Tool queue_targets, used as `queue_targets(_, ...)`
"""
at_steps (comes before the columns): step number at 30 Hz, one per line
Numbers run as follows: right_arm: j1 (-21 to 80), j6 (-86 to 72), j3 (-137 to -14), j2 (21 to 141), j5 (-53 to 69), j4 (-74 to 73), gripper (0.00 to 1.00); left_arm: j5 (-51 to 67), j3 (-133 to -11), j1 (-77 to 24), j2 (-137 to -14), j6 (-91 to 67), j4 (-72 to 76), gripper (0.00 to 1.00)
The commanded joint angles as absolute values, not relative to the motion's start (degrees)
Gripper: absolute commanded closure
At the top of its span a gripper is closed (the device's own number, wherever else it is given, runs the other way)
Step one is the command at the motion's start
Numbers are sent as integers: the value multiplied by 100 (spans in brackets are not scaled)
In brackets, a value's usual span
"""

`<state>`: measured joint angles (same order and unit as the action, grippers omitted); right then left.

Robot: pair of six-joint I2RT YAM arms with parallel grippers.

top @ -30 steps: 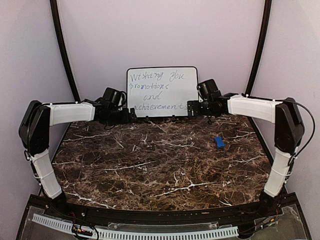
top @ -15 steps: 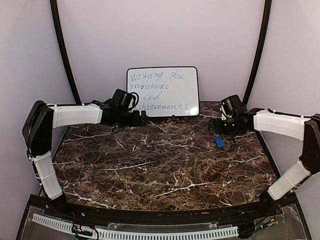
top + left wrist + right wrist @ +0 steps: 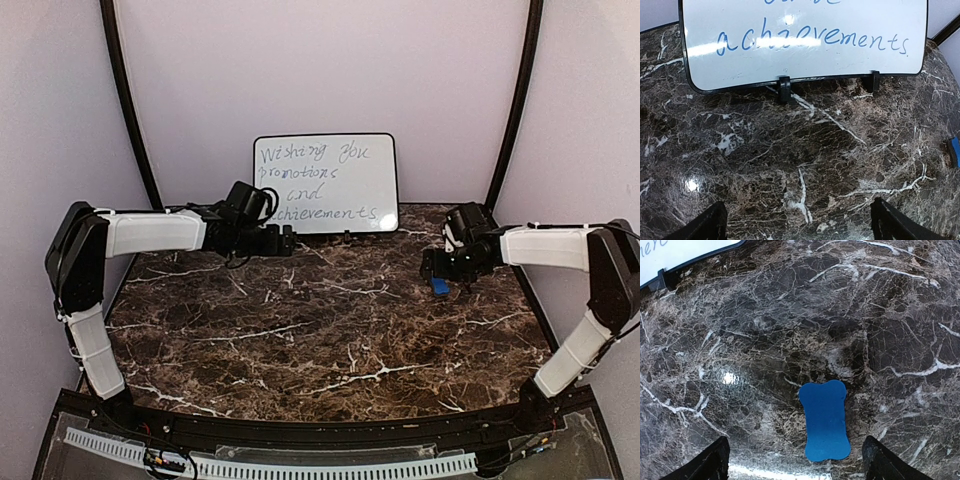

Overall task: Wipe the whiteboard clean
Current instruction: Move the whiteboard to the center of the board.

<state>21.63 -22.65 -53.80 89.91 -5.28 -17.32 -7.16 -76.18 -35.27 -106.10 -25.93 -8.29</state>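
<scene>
**One board, one eraser, two open grippers**

You have one whiteboard (image 3: 325, 184), standing upright at the back edge of the table (image 3: 320, 330) against the rear wall. It carries four lines of blue handwriting, and the lowest reads "achievements". Two black clips (image 3: 784, 89) sit under its lower edge on the marble; your left wrist view shows both.

There is one eraser (image 3: 824, 421), a small blue block with a waisted outline. It lies flat on the table, to the right of the board and well apart from it.

Both of your arms are reached out over the table. The left gripper (image 3: 289, 240) hovers low, just in front of the board's lower left corner. Its two fingers are spread wide, with only marble between them.

The right gripper (image 3: 432, 270) hangs directly over the eraser. In its wrist view the two fingers (image 3: 715, 462) stand wide apart. The eraser lies between them, nearer the one on the right of that view, and touches neither as far as you can see.
</scene>
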Motion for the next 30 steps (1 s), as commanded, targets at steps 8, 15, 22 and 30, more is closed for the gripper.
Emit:
queue_targets(8, 2097, -2057, -5352, 9444, -1042, -1353, 21, -909, -7962, -3294, -10763, -2519, -869, 1)
queue_targets(15, 2065, -2057, -5503, 9748, -933, -1211, 34, -1084, -9018, -2971, -11566, -2299, -1010, 1)
queue_targets(22, 2066, -2024, -5666, 9665, -1019, -1255, 33, -1035, -9734, -2876, -12327, -2136, -1073, 1)
queue_targets(30, 2069, -2065, -5522, 9512, -943, -1230, 31, -828, -10377, -2878, -13079, -2107, -1249, 8)
